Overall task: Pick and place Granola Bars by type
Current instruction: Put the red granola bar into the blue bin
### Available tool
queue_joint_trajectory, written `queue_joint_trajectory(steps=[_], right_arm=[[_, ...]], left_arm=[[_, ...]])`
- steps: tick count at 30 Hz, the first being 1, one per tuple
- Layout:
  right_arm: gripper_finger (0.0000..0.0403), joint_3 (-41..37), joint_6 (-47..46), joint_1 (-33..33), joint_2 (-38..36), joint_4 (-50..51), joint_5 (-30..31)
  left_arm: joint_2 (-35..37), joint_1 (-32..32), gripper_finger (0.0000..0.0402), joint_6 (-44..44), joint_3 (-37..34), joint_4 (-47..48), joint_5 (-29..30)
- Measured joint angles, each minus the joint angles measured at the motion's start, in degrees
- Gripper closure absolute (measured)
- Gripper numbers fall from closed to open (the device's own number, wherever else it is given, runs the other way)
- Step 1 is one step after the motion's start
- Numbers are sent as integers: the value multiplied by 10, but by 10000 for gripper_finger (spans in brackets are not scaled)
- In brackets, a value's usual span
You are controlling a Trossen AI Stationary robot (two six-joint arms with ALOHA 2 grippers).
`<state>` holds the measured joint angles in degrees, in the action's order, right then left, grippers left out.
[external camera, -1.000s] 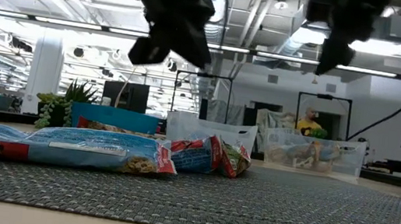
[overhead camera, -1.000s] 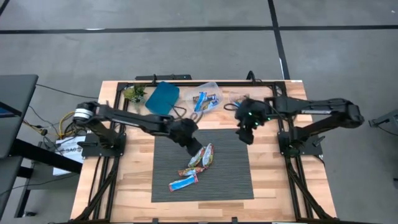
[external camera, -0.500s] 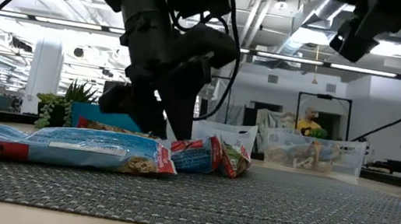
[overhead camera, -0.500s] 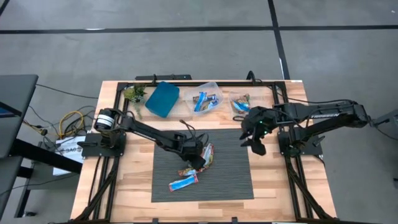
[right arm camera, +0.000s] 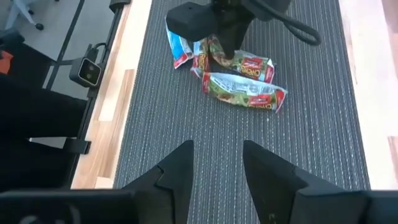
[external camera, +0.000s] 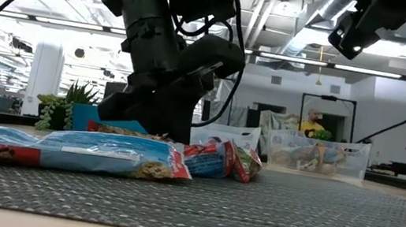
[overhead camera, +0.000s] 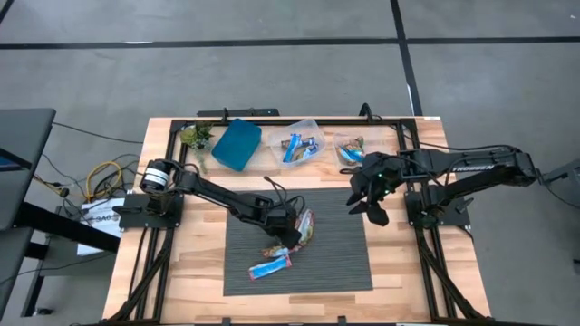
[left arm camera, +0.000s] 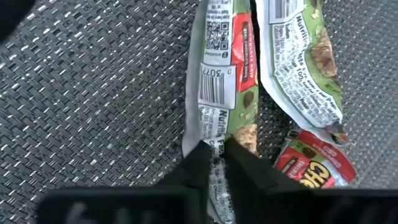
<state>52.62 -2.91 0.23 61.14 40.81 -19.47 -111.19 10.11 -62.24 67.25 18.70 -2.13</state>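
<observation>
Several granola bars lie in a cluster on the grey mat (overhead camera: 335, 263). Two silvery-green bars (overhead camera: 304, 225) lie side by side, a red-orange one (left arm camera: 311, 167) lies beside them, and a blue one (overhead camera: 269, 265) lies nearer the near edge. My left gripper (overhead camera: 286, 233) is down on the cluster, shut on one silvery-green bar (left arm camera: 227, 93). My right gripper (overhead camera: 371, 199) hangs open above the mat's right edge, clear of the bars; its wrist view shows the open fingers (right arm camera: 217, 165). My left gripper pinches the silvery-green bar near its middle between its two fingers (left arm camera: 198, 163). It comes from above, pointing down, with the fingers across the bar's width. The bar lies flat on the mat.
Along the far edge stand a teal bin (overhead camera: 237, 143), a clear bin (overhead camera: 299, 143) holding blue bars, and another clear bin (overhead camera: 352, 147) holding a few bars. A small plant (overhead camera: 195, 136) sits at the far left corner. Bare mat lies right of the cluster.
My left gripper has come down from above the mat onto the bar cluster and moved slightly toward the near edge; the bars have shifted a little. My right gripper has drawn back from the far clear bin toward the mat's right edge and stayed raised.
</observation>
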Motion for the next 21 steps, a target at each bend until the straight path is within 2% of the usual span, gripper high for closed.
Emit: queue_joint_trajectory(steps=[2, 7, 12, 18, 21], right_arm=[[275, 0, 4, 0, 0, -5, -3], [277, 0, 27, -9, 0, -35, -46], [277, 0, 29, -40, 0, -91, -91], [277, 0, 31, -76, 0, -154, -87], [277, 0, 34, -90, 0, -189, -45]], left_arm=[[4, 0, 392, -1, -1, -4, -1], [19, -9, 398, -10, 15, 7, 12], [53, -31, 401, -7, 46, 36, 56], [119, -74, 401, -1, 94, 191, 151], [160, -105, 401, 0, 103, 264, 203]])
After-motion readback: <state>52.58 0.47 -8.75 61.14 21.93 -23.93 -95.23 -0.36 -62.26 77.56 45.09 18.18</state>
